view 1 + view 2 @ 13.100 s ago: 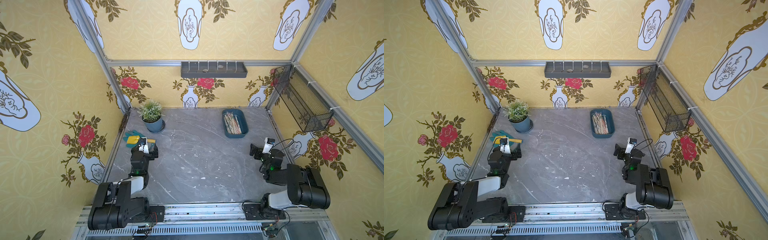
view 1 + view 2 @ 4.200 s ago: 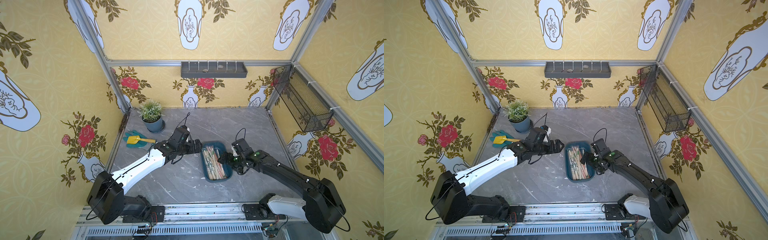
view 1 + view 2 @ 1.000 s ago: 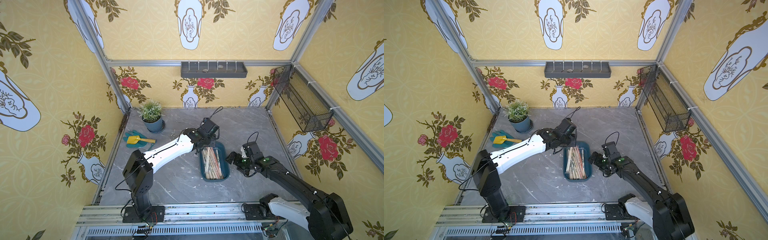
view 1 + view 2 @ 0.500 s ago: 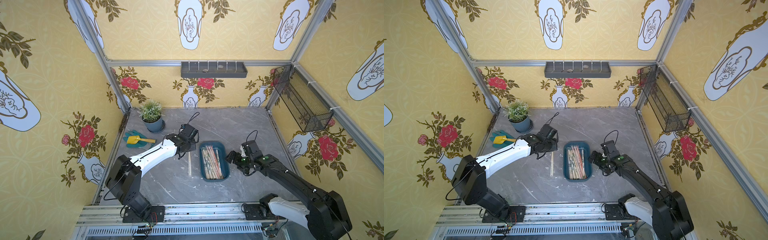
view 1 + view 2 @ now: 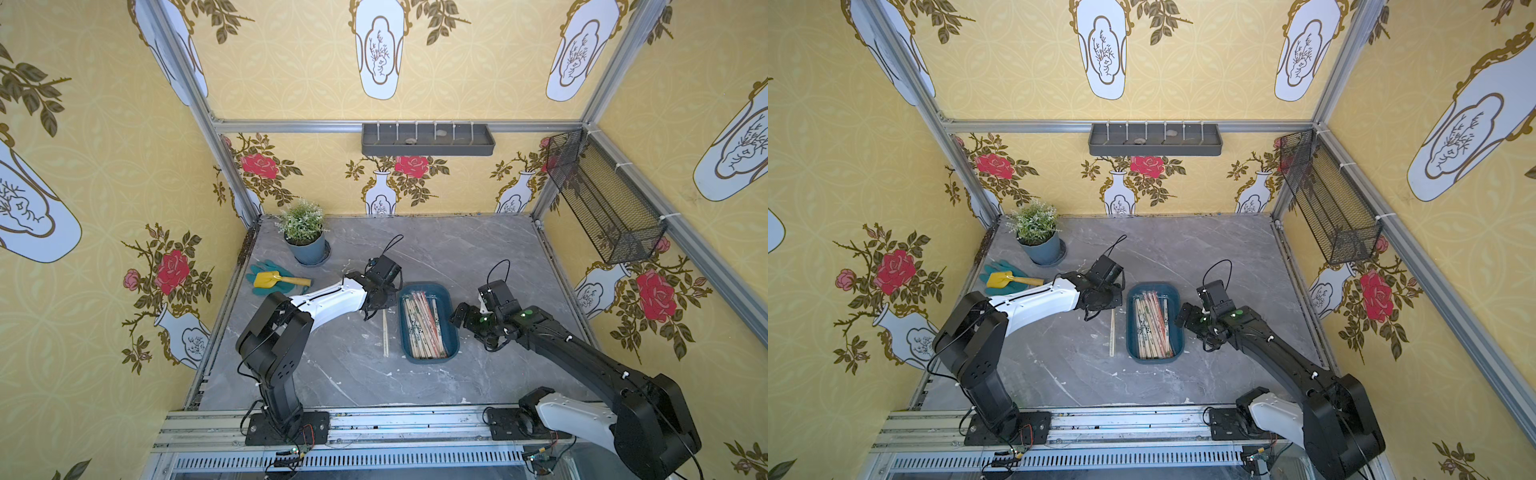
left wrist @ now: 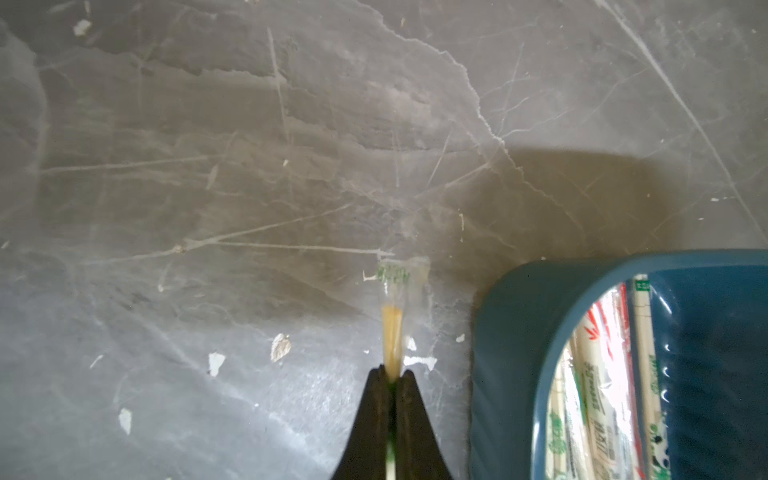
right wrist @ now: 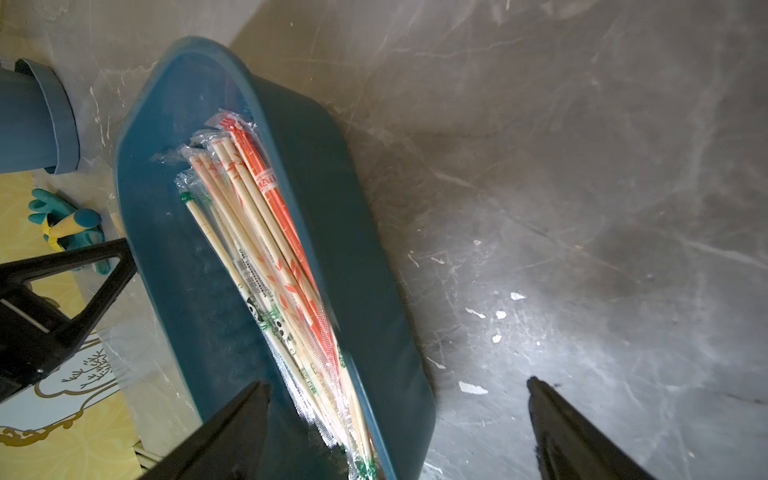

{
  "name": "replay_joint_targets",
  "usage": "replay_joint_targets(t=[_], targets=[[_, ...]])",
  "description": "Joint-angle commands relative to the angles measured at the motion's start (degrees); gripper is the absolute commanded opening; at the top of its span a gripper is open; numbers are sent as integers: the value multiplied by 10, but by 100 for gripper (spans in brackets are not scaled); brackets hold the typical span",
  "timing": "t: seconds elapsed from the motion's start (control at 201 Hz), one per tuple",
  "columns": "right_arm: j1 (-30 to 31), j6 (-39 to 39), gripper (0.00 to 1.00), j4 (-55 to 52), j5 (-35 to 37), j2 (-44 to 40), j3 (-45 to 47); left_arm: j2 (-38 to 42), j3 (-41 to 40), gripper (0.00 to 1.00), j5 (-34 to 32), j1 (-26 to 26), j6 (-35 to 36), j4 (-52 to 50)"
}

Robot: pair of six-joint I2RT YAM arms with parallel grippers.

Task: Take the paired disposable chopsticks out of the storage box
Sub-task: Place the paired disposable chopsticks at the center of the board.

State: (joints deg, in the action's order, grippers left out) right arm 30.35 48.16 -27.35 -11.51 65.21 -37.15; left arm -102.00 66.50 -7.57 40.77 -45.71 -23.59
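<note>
Grey veined tabletop [image 5: 457, 257], closed in by yellow wallpaper of roses and vases. On the back wall a grey divided shelf [image 5: 428, 139]; on the right wall a black mesh basket [image 5: 602, 199]. In the far left corner a potted plant [image 5: 305, 235], near it teal gloves [image 5: 257, 270] under a yellow trowel [image 5: 266, 279].

Near the middle the storage box [image 5: 430, 360], most of the paired disposable chopsticks [image 5: 424, 324] lying lengthwise inside. One single pair [image 5: 385, 336] outside, on the table just beside the box, on the left arm's side. At its far end the left gripper [image 5: 379, 306]; clear only from the left wrist that the jaws press together on this pair, green print at the sleeve end. At the box's other long side the right gripper [image 5: 459, 318]; spread wide in the right wrist view — one finger over the box, one over bare table, nothing between.
</note>
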Motion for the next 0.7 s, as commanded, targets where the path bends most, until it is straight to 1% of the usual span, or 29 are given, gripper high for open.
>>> replay_joint_targets(t=[0.0,0.289,0.458,0.692], targets=[[2,0,97,-5,8,2,-4,-7,1,0,3,-3,0,14],[5,1,97,-2,10,13,-7,-27,4,0,8,-5,9,23],[6,1,98,-8,13,12,-11,-38,9,2,16,-5,9,32],[7,1,98,-10,15,18,-17,-36,-1,0,35,-5,-18,38]])
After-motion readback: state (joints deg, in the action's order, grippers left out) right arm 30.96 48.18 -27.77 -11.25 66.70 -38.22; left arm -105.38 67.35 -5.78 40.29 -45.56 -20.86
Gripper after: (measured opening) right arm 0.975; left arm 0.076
